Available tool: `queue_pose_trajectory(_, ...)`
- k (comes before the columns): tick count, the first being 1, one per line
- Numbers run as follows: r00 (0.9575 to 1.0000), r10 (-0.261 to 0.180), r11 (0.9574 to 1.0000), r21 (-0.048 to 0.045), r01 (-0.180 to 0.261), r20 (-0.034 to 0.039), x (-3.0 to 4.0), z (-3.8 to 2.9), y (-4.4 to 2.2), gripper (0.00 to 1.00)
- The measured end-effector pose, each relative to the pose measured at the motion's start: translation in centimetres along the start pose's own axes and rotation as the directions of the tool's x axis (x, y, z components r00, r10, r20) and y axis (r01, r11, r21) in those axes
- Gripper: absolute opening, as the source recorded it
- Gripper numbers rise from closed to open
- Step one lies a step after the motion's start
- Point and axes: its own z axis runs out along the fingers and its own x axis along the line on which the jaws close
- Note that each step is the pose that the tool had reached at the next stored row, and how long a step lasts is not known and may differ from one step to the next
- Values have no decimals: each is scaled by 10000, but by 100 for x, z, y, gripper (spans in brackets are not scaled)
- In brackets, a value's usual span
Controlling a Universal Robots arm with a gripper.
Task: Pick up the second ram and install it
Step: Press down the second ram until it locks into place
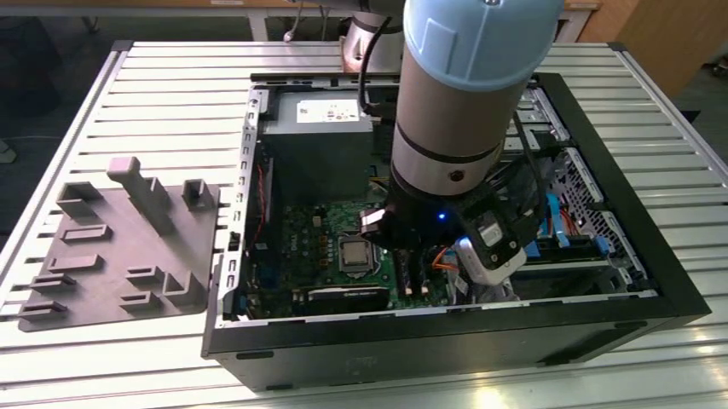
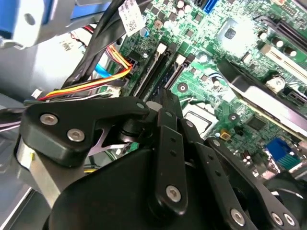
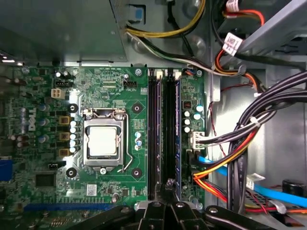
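Your arm reaches down into the open computer case [image 1: 592, 281] on the slatted bench [image 1: 170, 94], the gripper [image 3: 169, 184] poised over the memory slots [image 3: 163, 129] of the green motherboard [image 3: 139, 100], beside the bare processor [image 3: 103, 142]. In both wrist views the black gripper linkages [image 2: 168, 143] draw together at a narrow tip right above the slots; you cannot tell whether that tip pinches anything. The second ram cannot be made out for certain among the dark slots. A grey parts tray [image 1: 119, 247] sits on the bench at the exterior view's left. Orange and yellow cables [image 3: 225, 167] run just beside the slots.
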Motion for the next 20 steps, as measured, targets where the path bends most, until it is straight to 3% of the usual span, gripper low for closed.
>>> queue_pose_trajectory(8,10000,1,10000,1,-1,1,1,-5,22,11)
queue_pose_trajectory(20,10000,0,10000,0,0,0,4,11,267,11)
